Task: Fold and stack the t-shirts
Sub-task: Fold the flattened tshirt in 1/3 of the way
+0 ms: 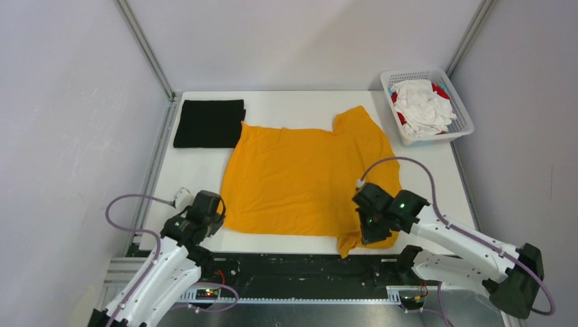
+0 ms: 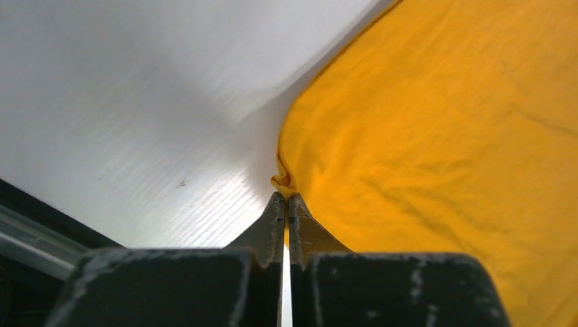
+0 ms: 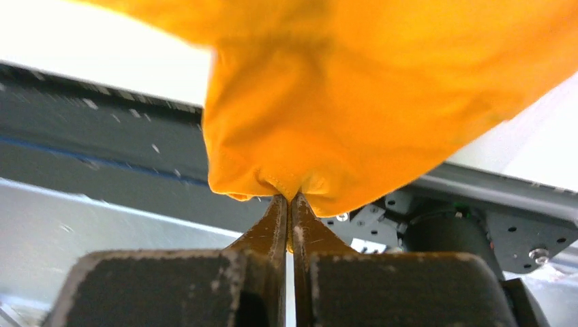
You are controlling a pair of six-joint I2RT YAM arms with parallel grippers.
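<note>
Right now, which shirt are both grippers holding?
The mustard-orange t-shirt, spread out mid-table: left gripper and right gripper are shut on its near edge. The black t-shirt lies folded far-left; the white and red ones sit in the basket.

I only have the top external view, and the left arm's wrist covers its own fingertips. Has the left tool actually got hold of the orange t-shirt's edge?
Observer: Yes. In the left wrist view the left tool is shut on a small nub of the mustard-orange t-shirt, right at its edge, with bare white table beside it.
Operator: And the right tool? I just see it over the near corner.
Observer: The right wrist view shows the right tool shut on a puckered fold of the same shirt. The dark frame rail is behind the cloth there, not the tabletop.
</note>
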